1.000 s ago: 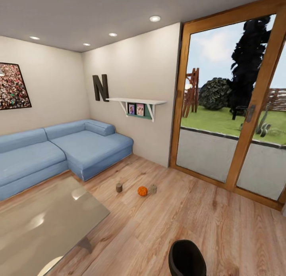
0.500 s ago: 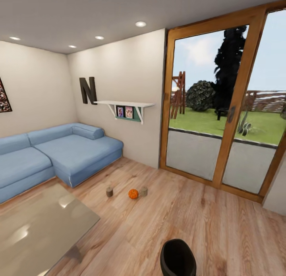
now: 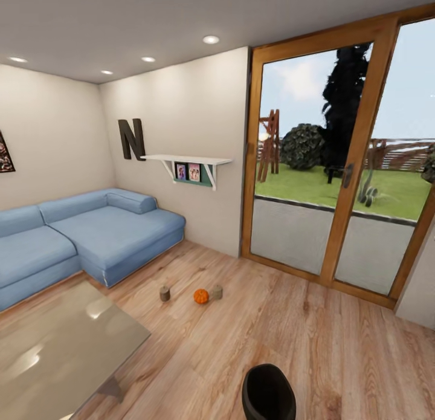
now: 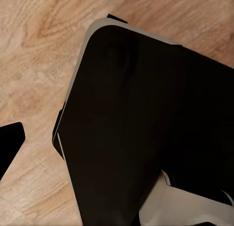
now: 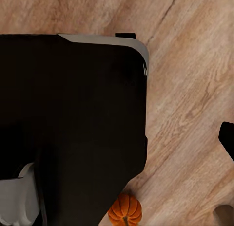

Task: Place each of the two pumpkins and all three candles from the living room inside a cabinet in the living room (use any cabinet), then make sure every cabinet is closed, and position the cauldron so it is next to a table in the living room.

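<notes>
Flanking 1 pumpkin (image 3: 200, 296), 2 candles (image 3: 164, 294) sit beyond the table (image 3: 54, 347).

Single letter marks living-room wall

A large dark capital "N" (image 3: 132, 139) hangs on the pale wall (image 3: 193, 112) above the white shelf (image 3: 187, 161); the two small framed pictures (image 3: 187, 171) under that shelf are too small to read for wording.

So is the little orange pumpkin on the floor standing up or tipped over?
Cannot tell for sure. In the head view the pumpkin sits on the wooden floor between two candles, too small to see its stem.
</notes>
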Robot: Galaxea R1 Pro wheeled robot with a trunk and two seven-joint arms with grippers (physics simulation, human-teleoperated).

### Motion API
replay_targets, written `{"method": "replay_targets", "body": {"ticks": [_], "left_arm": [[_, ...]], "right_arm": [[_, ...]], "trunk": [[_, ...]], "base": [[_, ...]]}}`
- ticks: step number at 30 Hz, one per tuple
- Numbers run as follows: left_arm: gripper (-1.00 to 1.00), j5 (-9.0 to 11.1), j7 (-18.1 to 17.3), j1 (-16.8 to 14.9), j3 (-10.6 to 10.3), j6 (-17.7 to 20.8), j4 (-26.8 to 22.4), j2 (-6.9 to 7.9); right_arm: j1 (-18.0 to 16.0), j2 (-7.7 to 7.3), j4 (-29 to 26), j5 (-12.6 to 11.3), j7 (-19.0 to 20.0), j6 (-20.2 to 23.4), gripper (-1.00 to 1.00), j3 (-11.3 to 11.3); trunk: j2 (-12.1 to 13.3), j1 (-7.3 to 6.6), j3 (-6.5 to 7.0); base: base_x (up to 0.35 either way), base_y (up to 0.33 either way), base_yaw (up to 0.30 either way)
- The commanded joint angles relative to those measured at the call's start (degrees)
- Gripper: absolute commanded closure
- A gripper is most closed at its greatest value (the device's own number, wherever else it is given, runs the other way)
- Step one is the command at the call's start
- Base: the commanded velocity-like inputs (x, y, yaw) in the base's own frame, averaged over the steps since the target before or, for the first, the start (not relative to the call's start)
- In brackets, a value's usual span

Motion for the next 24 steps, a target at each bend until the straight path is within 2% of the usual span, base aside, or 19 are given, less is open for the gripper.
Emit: {"method": "replay_targets", "body": {"ticks": [1,5,9,15,24], "left_arm": [[-1.00,0.0,-0.1,0.0,0.4,-0.1,0.0,-0.02],[-1.00,0.0,-0.1,0.0,0.4,-0.1,-0.1,-0.02],[-1.00,0.0,0.0,0.0,0.4,-0.1,0.0,-0.02],[-1.00,0.0,0.1,0.0,0.4,-0.1,0.0,-0.02],[-1.00,0.0,0.0,0.0,0.4,-0.1,-0.1,0.39]], "right_arm": [[0.0,-0.03,0.0,0.0,0.0,-0.1,-1.00,0.0],[0.0,-0.07,0.0,0.0,0.0,-0.1,-1.00,-0.1],[0.0,-0.06,0.0,0.0,0.0,-0.1,-1.00,-0.1],[0.0,-0.04,0.0,0.0,0.0,-0.1,-1.00,-0.1],[0.0,-0.02,0.0,0.0,0.0,-0.1,-1.00,-0.1]], "trunk": [[0.4,-0.21,0.11],[2.0,-1.09,0.83],[2.0,-1.09,0.83],[2.0,-1.09,0.83],[2.0,-1.09,0.83]], "base": [[0.000,0.000,-0.104],[0.000,0.000,-0.212],[0.000,0.000,-0.176],[-0.002,0.000,-0.035],[-0.208,0.197,-0.001]]}}
